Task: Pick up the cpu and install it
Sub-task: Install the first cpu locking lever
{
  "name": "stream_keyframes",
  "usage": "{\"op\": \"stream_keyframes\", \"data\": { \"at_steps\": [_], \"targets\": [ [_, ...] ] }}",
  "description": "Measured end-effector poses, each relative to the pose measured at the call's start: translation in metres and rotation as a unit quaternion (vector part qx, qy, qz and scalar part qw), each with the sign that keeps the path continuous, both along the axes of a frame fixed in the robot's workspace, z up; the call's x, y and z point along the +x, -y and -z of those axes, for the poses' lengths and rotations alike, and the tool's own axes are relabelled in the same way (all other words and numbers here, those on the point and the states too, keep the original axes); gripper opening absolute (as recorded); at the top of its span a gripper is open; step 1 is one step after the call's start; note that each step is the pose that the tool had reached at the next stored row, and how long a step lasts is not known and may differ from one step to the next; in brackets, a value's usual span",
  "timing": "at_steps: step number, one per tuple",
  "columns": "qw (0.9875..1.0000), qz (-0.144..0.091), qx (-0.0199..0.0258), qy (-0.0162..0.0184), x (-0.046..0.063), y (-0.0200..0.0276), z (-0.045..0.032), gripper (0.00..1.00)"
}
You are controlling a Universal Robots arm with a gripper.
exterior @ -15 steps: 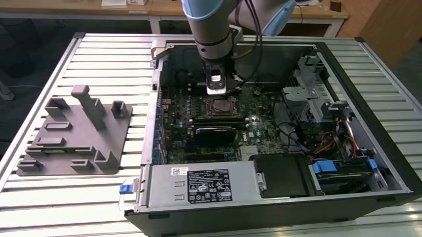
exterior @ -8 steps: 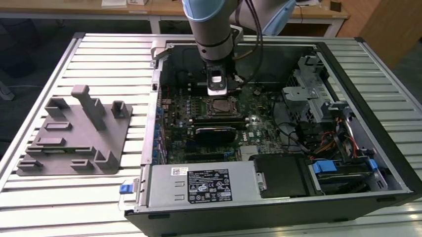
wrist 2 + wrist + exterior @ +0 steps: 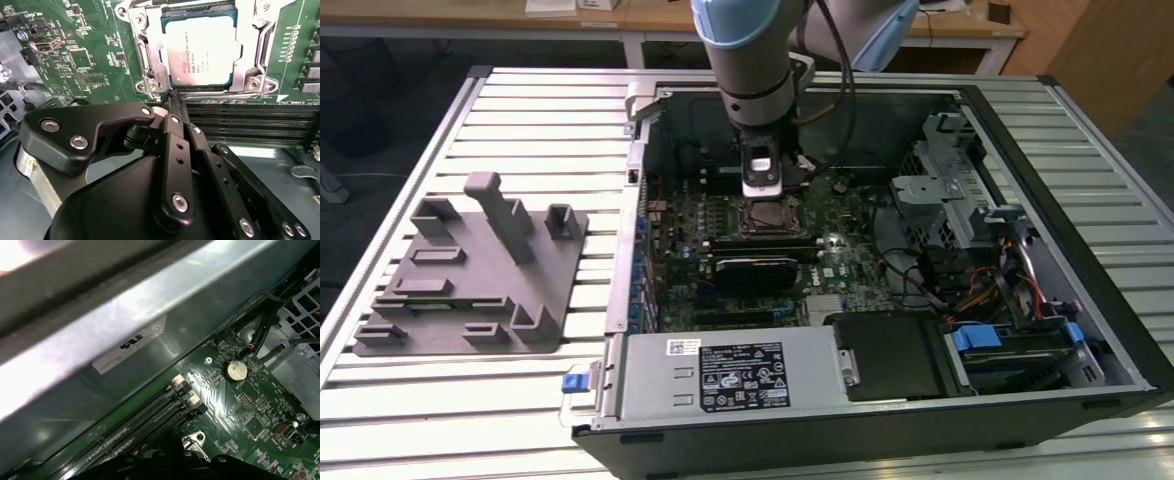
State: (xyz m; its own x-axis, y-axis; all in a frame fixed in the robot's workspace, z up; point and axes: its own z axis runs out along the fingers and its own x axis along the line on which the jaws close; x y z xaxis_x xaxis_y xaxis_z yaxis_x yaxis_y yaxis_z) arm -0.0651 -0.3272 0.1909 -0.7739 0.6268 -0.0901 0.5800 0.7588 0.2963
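Observation:
The cpu (image 3: pixel 200 52), a silvery-grey square chip with a dark green rim, lies flat inside the metal socket frame (image 3: pixel 145 55) on the green motherboard in the second wrist view. My gripper (image 3: pixel 173 100) hovers just off the frame's edge beside the cpu, its black fingers (image 3: pixel 175 130) drawn together with nothing between them. In the exterior view the gripper (image 3: pixel 765 188) hangs straight down inside the open computer case, just behind the socket (image 3: pixel 767 218).
The case walls (image 3: pixel 635 200) ring the motherboard. Memory slots (image 3: pixel 250 120) run beside the socket, and a black module (image 3: pixel 754 270) sits in front of it. A drive cage and cables (image 3: pixel 961 230) fill the exterior view's right. A grey fixture (image 3: pixel 467 280) stands on the slatted table at the left.

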Motion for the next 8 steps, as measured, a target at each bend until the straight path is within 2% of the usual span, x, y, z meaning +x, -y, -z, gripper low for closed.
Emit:
{"op": "stream_keyframes", "data": {
  "at_steps": [5, 8],
  "targets": [
    [0.9999, 0.000, 0.0167, 0.0000, 0.0003, 0.0040, 0.0002, 0.11],
    [0.9998, 0.001, 0.0179, 0.0000, 0.0008, 0.0070, 0.0005, 0.11]
  ]
}}
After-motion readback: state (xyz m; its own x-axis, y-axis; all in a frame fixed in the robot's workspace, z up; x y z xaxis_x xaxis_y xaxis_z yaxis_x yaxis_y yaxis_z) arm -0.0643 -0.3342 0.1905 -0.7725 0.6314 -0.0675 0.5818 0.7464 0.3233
